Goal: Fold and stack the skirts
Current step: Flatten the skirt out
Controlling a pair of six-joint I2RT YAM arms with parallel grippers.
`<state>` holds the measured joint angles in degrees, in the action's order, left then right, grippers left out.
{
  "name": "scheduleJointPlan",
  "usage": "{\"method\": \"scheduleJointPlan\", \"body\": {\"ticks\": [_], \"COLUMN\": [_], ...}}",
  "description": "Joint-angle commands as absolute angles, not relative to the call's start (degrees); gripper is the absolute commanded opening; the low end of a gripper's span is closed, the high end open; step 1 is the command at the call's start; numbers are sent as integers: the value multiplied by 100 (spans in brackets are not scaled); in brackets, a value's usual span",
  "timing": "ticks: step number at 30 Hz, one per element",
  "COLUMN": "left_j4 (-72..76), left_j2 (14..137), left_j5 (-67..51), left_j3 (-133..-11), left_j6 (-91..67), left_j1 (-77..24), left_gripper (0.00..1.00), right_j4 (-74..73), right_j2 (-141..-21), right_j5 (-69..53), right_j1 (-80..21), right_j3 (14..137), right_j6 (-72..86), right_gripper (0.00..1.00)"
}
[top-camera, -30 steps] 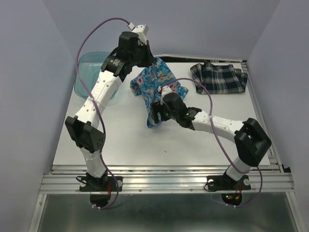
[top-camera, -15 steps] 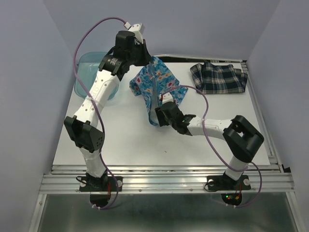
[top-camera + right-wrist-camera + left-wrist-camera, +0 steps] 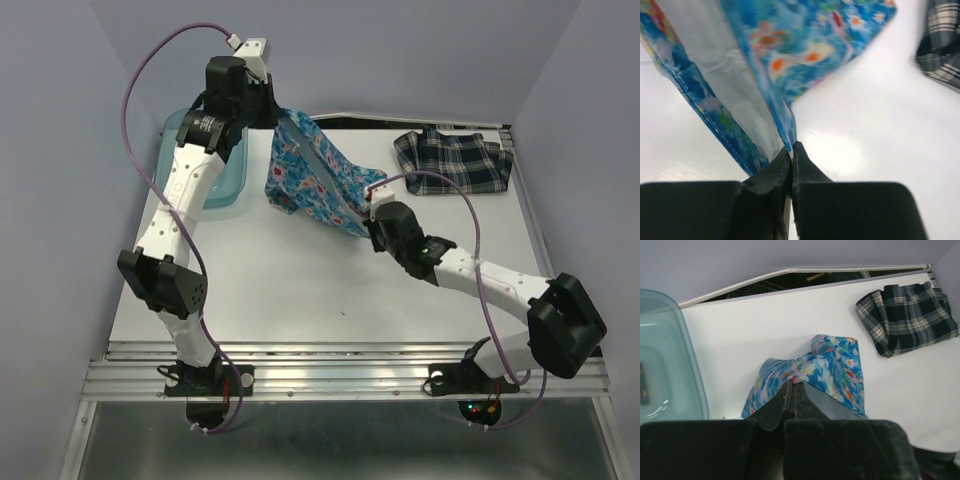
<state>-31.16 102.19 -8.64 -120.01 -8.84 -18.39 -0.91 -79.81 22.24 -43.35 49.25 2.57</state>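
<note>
We held the flower skirt mid-frame | left pincer gripped it | right pincer gripped it | plaid skirt lay upper right

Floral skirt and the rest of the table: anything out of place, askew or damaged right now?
Nothing looks damaged or spilled. The floral skirt hangs stretched between the left gripper and the right gripper, both shut on it, with its pale lining showing. The plaid skirt at the far right corner lies unevenly folded, its edges askew.
</note>
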Motion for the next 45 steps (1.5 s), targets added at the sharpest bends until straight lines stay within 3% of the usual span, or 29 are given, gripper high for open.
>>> {"method": "scheduleJointPlan", "body": {"ticks": [1, 7, 14, 21, 25, 31, 36, 42, 45], "left_j4": [-2804, -3058, -3559, -3595, -2404, -1493, -1793, -1950, -2179], "left_j2": [9204, 8421, 7647, 7295, 7409, 7444, 7602, 7129, 7137], "left_j5": [-545, -615, -571, -696, 305, 423, 308, 106, 35], "left_j3": [-11551, -10364, -9388, -8947, -9078, -9781, -10239, -9440, -9631], "left_j6": [340, 2274, 3612, 3665, 2973, 2496, 2470, 2567, 2409], "left_j1": [-1784, -1758, -1758, -1758, -1635, -1503, -1503, -1503, -1503], "left_gripper": [0, 0, 0, 0, 0, 0, 0, 0, 0], "right_j4": [-1054, -1906, -2496, -2566, -2522, -2549, -2558, -2794, -2917], "right_j2": [-7701, -7014, -7039, -7786, -8820, -9738, -9756, -9063, -8912], "right_j5": [1487, 915, 1274, 1450, 1319, 1371, 1371, 1195, 1152], "right_j1": [-3447, -2374, -1908, -1784, -1329, -1222, -1222, -1222, -1222], "right_j3": [5203, 6177, 7715, 9025, 9903, 11828, 12007, 10996, 10898], "right_j6": [-551, -1730, -2786, -3023, -2901, -2962, -2979, -3208, -3217], "right_gripper": [1, 1, 1, 1, 1, 1, 1, 1, 1]}}
